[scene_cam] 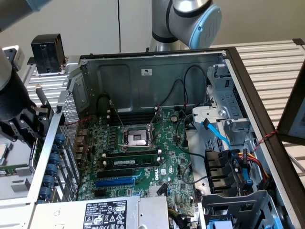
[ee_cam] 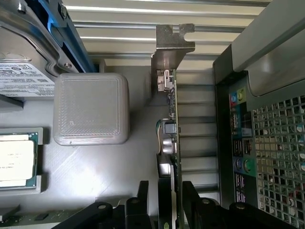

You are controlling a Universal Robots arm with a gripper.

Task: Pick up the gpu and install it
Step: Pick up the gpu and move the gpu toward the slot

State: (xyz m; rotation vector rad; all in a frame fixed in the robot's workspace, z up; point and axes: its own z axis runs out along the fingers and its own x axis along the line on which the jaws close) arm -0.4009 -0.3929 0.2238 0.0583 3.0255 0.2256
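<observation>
At the exterior view's left, our black pincer [ee_cam: 166, 185], jaws apart, straddles the edge-on green gpu [ee_cam: 170, 119] with silver bracket [ee_cam: 172, 45] — likely light, stiff, fragile — best pinched across its board.

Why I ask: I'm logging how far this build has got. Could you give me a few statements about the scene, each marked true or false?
1. The gpu is already seated in the motherboard. False: it is outside the case, beside the rear panel, with the gripper at one end of it.
2. The blue expansion slot is empty. True.
3. No memory is fitted. False: one memory stick sits in a slot.
4. The CPU socket has no cooler on it. True.
</observation>
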